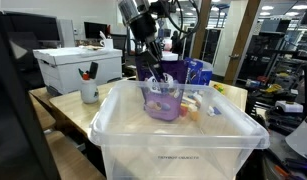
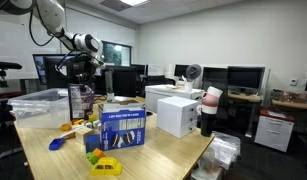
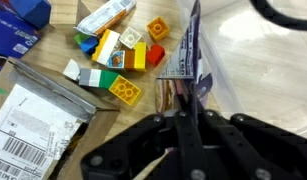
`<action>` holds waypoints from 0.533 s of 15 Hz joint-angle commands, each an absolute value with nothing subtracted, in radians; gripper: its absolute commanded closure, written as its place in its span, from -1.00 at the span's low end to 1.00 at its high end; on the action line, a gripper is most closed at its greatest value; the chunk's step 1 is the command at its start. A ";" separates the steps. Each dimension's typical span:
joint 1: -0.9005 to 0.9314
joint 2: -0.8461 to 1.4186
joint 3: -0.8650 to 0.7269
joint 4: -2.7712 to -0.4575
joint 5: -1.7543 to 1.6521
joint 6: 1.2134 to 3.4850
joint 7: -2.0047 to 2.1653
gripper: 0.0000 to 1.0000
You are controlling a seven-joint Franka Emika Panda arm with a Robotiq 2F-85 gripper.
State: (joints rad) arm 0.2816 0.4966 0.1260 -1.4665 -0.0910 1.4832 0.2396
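My gripper (image 1: 153, 74) is shut on the edge of a purple printed bag and holds it beside a large clear plastic bin (image 1: 123, 125). In the wrist view the two fingers (image 3: 185, 112) pinch the bag's thin wall (image 3: 188, 55) between them. Below and to the left lie several coloured toy blocks (image 3: 121, 55) on the wooden table. In an exterior view the gripper (image 2: 85, 78) hangs beside the clear bin (image 2: 38, 105) with the bag (image 2: 86, 100) under it.
A white box (image 1: 78, 68) and a white mug with pens (image 1: 89, 92) stand beside the bin. A blue carton (image 2: 121, 128), loose blocks (image 2: 107, 165) and a white box (image 2: 178, 112) are on the table. A labelled packet (image 3: 33, 130) lies near the blocks.
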 commanded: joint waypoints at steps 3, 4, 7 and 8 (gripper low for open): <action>0.301 0.526 0.091 -1.352 -0.148 1.331 0.321 0.84; 0.306 0.532 0.086 -1.344 -0.161 1.315 0.338 0.85; 0.330 0.561 0.074 -1.287 -0.212 1.236 0.379 0.85; 0.338 0.569 0.072 -1.268 -0.227 1.216 0.380 0.86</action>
State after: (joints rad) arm 0.3100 0.5375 0.0838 -1.3348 -0.1792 1.2883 0.3478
